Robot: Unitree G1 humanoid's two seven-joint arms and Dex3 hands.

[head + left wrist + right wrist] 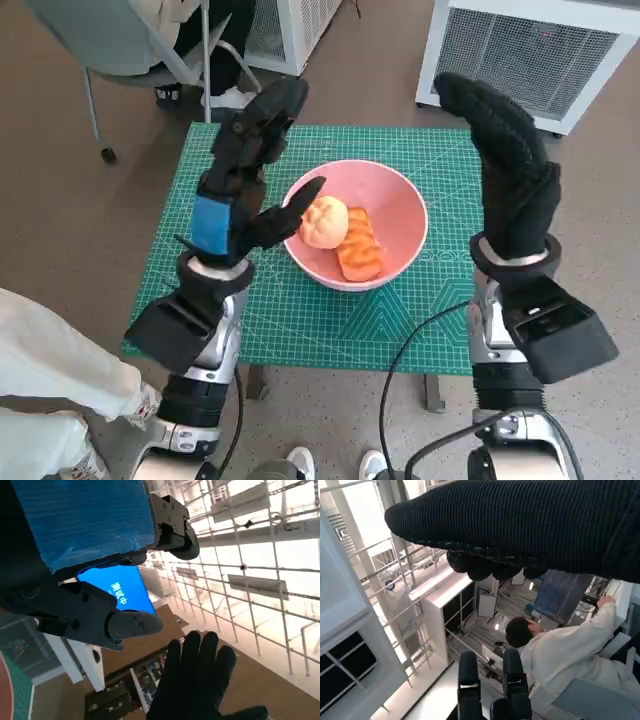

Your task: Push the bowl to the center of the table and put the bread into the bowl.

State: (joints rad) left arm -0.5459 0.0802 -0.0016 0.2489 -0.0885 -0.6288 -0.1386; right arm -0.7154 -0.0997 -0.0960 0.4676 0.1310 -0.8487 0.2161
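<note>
Along one edge of your right wrist view lies the gloved right robot hand (530, 525), its fingers extended and holding nothing. Opposite it, the black fingers of the left robot hand (492, 687) poke in. Between them a person (560, 652) in white reaches toward a screen (560, 597).

- The bowl (395, 215) is pink.
- The round bread (325, 221) is pale orange, the long bread (360, 246) darker orange.
- The mat (330, 320) is green with a pale grid.
- The left hand (243, 190) is black with blue tape.
- The right hand (505, 165) is black.
</note>
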